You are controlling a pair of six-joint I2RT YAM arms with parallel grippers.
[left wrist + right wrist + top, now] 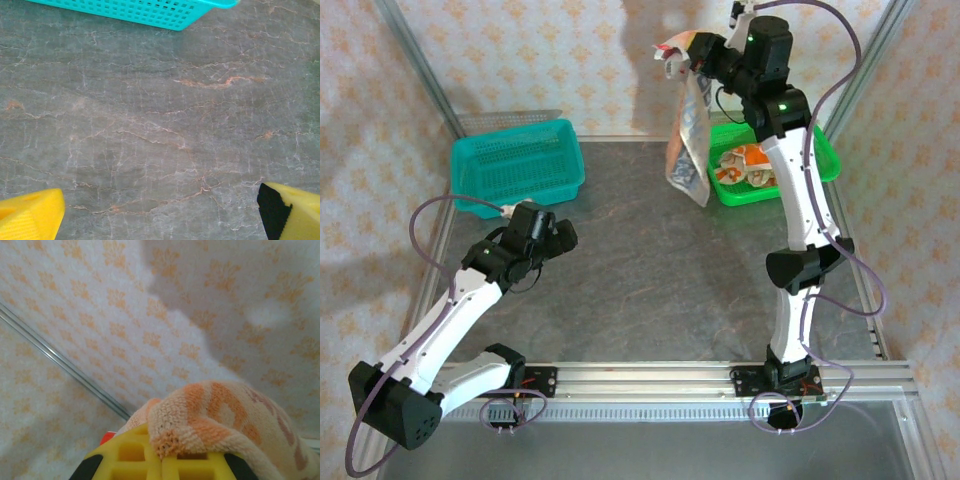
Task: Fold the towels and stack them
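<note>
Top view: right gripper (688,52) raised above green basket (825,160), clamped on towel (690,135) hanging just left of basket. More towels (745,165) inside basket. Left gripper (565,238) well left of basket.
Left wrist: yellow fingers (30,217) spread wide over table (160,125).
Right wrist: towel corner pinched between fingers.

Teal basket (535,190) L, green basket (825,155) R

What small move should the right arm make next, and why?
Probably lower the right claw toward the grey table: it is shut on an orange-and-cream cloth towel hanging in air beside the green plastic basket; folding needs it flat.
</note>
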